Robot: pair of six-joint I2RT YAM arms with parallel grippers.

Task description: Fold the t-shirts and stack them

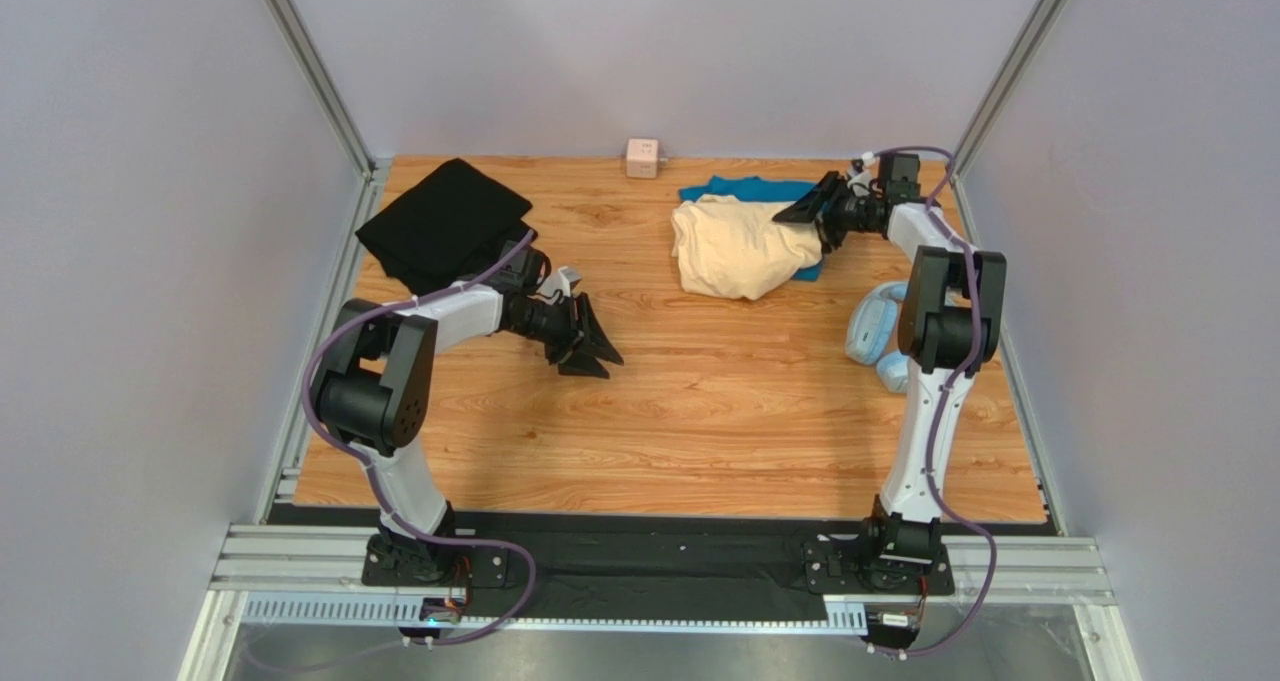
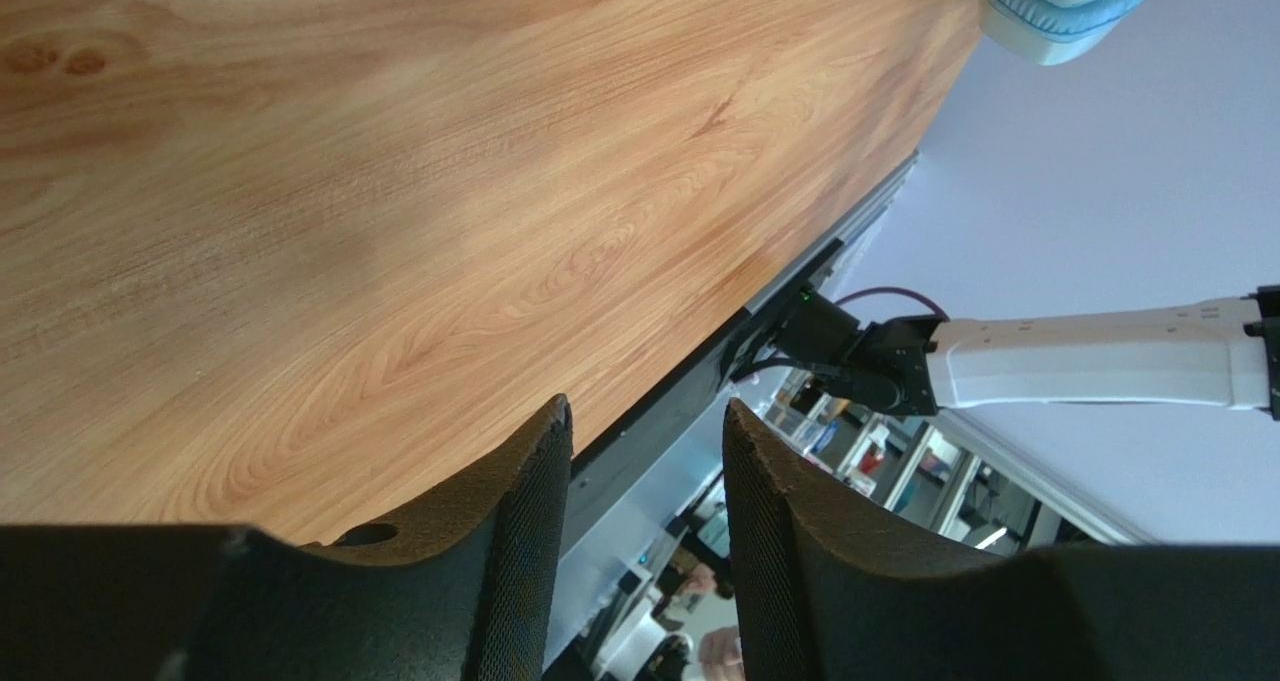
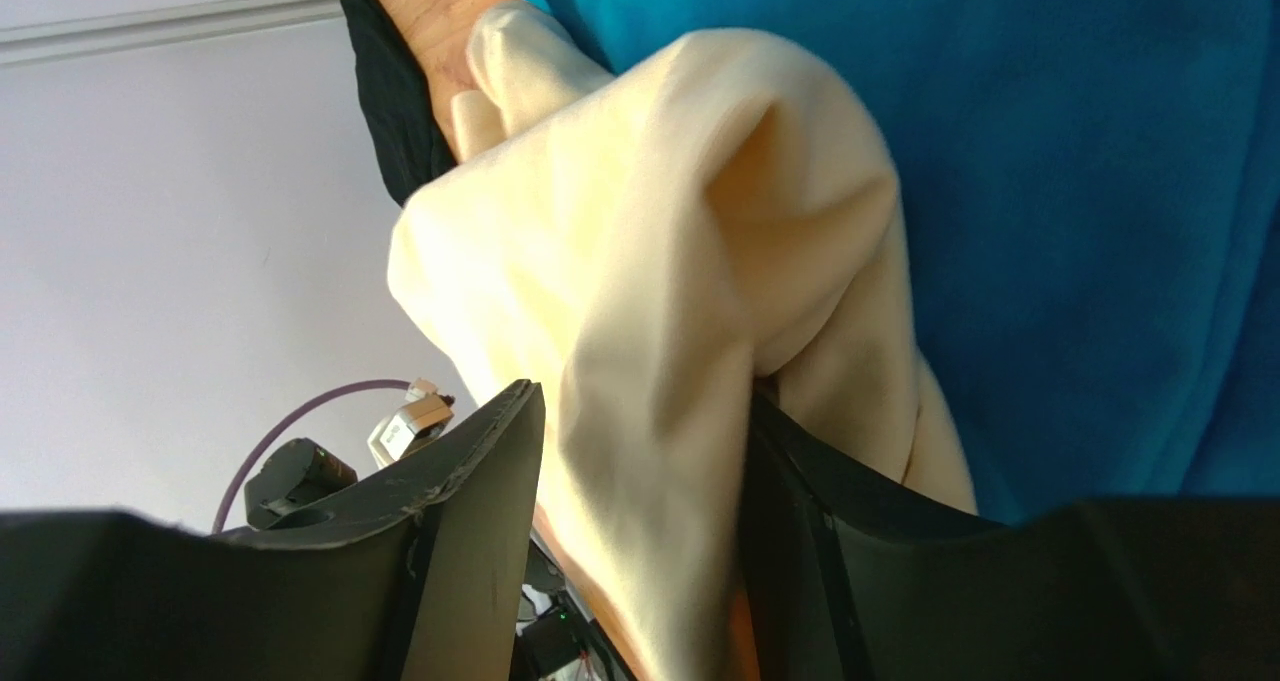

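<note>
Left gripper (image 1: 595,356): centre left, half open, empty, above table (image 1: 721,396). Right gripper (image 1: 803,207): upper right, jaws parted around cream shirt (image 1: 733,249) fold.

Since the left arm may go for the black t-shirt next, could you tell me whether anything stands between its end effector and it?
Nothing visible does: only bare table lies between the left end effector and the black t-shirt. The end effector points away from it, its own arm crossing the shirt's near edge.
</note>
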